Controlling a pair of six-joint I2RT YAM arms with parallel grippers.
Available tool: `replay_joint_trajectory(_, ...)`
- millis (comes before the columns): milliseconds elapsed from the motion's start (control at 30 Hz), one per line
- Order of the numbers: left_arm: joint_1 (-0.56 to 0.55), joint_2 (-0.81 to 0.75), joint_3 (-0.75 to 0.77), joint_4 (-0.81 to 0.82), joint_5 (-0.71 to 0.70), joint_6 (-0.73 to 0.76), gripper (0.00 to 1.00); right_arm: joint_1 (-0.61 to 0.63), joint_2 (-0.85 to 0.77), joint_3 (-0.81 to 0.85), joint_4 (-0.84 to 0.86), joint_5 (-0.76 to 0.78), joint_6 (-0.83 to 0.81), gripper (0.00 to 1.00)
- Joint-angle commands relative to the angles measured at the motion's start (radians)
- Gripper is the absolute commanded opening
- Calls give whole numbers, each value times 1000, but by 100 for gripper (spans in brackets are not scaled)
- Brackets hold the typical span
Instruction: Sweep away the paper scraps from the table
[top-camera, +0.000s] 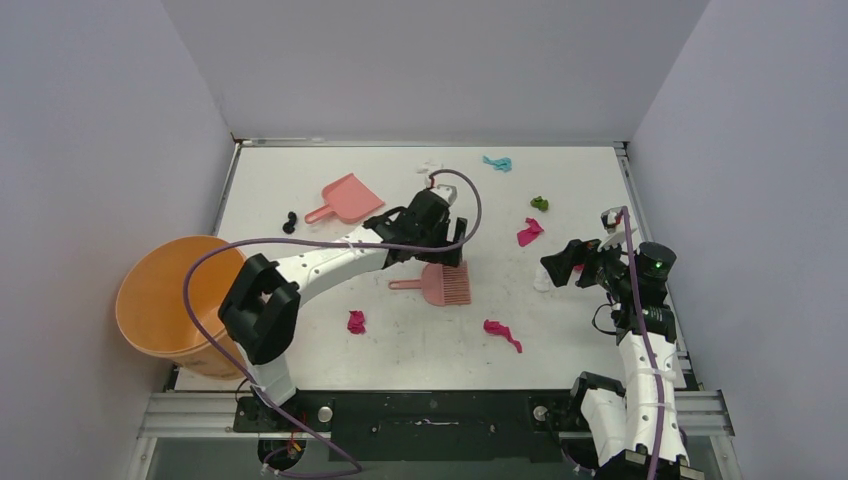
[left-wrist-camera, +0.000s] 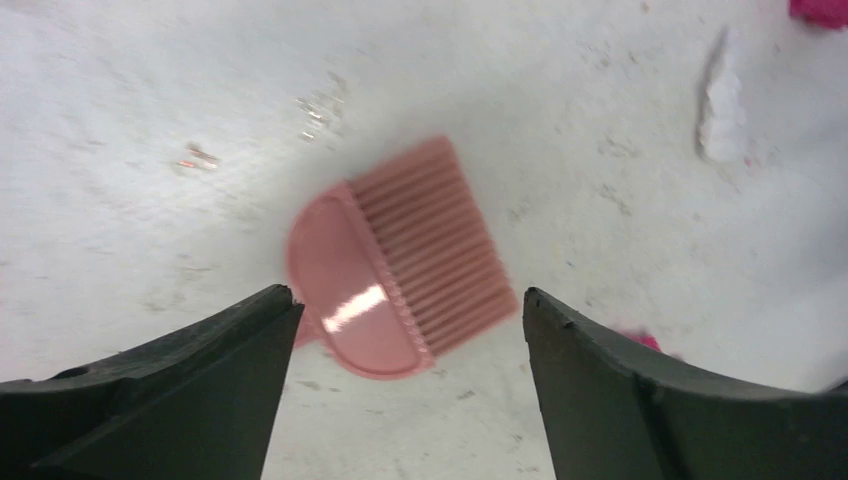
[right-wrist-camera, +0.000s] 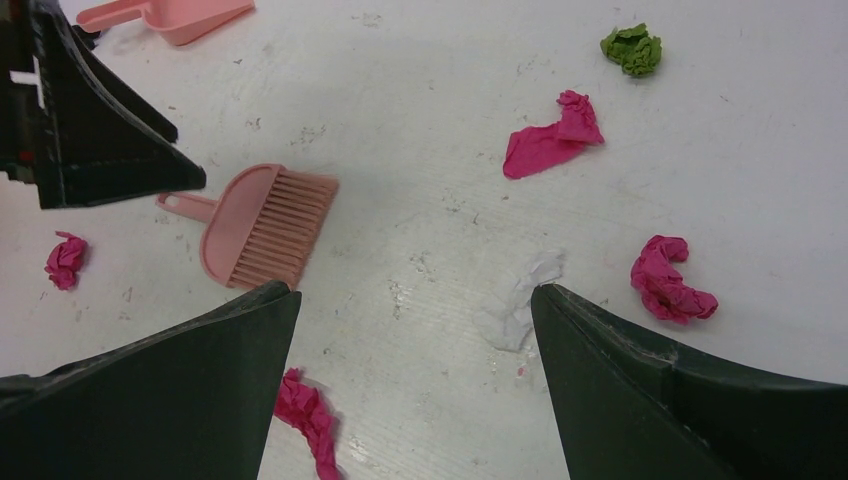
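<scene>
Paper scraps lie scattered on the white table (top-camera: 590, 180): magenta ones (top-camera: 356, 321) (top-camera: 502, 333) (top-camera: 529, 232), a green one (top-camera: 539, 203), a teal one (top-camera: 497, 163) and a black one (top-camera: 289, 222). My left gripper (top-camera: 452, 254) is open and empty, hovering just above the pink brush (top-camera: 445, 284), whose head lies between its fingers in the left wrist view (left-wrist-camera: 400, 265). My right gripper (top-camera: 566, 268) is open and empty at the right side. In the right wrist view a white scrap (right-wrist-camera: 520, 300) lies by its right finger, with magenta scraps (right-wrist-camera: 670, 280) (right-wrist-camera: 305, 415) nearby.
A pink dustpan (top-camera: 350, 199) lies flat at the back left of the table. A round orange bucket (top-camera: 170, 305) stands off the table's left edge. Grey walls close in the back and both sides.
</scene>
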Motion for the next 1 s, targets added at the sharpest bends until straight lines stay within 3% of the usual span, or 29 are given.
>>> replay_joint_trajectory(0,60,-68,10,-54,-259,143,84,-7,-20,14,43,-19,-15,90)
replay_joint_trajectory(167,142,-30,-35,-17,-185,151,85,-9,-19,13,41,-37,-18,90)
replay_joint_trajectory(567,122,-64,-221,176,86,304,82,-11,-29,20,30,-39,-28,90)
replay_joint_trajectory(967,115,-62,-294,222,129,328,81,-19,-40,22,23,-55,-32,90)
